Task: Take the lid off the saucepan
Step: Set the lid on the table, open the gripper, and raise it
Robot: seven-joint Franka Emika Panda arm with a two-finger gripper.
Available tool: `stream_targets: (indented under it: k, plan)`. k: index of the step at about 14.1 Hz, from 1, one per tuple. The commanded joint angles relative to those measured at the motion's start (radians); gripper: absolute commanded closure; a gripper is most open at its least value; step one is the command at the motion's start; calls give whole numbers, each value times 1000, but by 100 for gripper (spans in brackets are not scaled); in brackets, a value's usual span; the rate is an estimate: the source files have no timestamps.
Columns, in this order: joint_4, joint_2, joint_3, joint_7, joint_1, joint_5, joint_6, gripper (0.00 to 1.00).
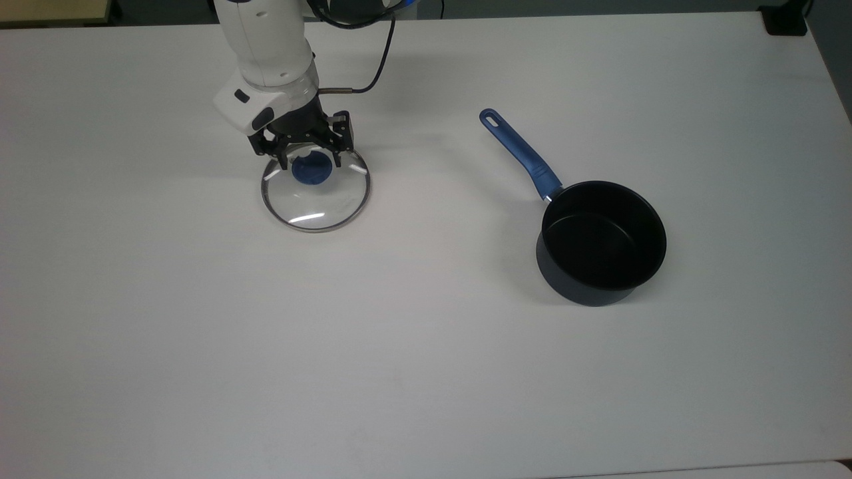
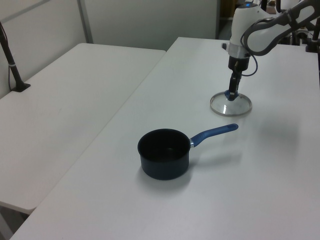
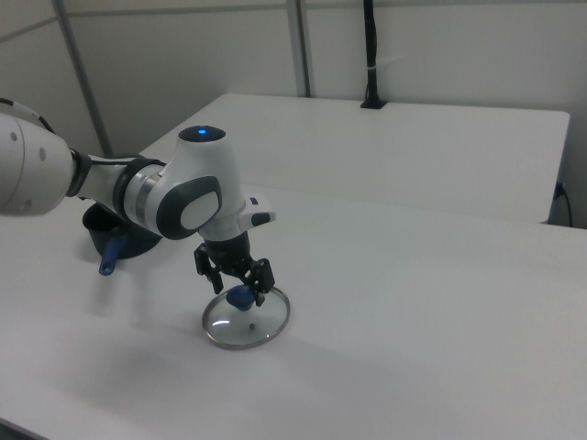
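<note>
The glass lid (image 1: 318,198) with its blue knob (image 1: 311,170) lies flat on the white table (image 1: 426,372), far to the top view's left of the saucepan (image 1: 601,241). My gripper (image 1: 311,160) hangs just over the knob, open, with one finger on each side of it and nothing held. The saucepan stands uncovered, its black inside showing, and its blue handle (image 1: 521,156) points up and to the top view's left. In the left view the lid (image 2: 230,104) rests beyond the pan (image 2: 164,154), under the gripper (image 2: 233,93). In the right view the lid (image 3: 245,324) lies below the gripper (image 3: 239,280).
A second white table (image 2: 65,105) adjoins on the left view's left. A black clamp and post (image 2: 15,75) stand on its far edge. A dark block (image 1: 785,20) sits at the top view's upper right corner. The arm's cable (image 1: 373,63) loops behind the wrist.
</note>
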Motion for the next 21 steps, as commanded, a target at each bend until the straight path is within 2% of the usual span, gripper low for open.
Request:
stream_targets:
  k: [1,4,6,8,10,11,13,17,21]
  plan:
    - [36,-39,1,14,-4,22,-67,0]
    - [303,-52,1,192,15,10,-293,0]
    - [407,-68,-2,207,31,7,-405,0]
    - [474,-123,-20,212,35,9,-546,0]
    - [473,-194,-69,216,72,12,-627,0]
    - [471,-217,-141,236,138,16,-668,0]
    - [470,-231,-208,233,213,18,-678,0]
    - [475,-207,-207,172,218,5,-641,0]
    - [478,-205,-206,181,215,5,-638,0]
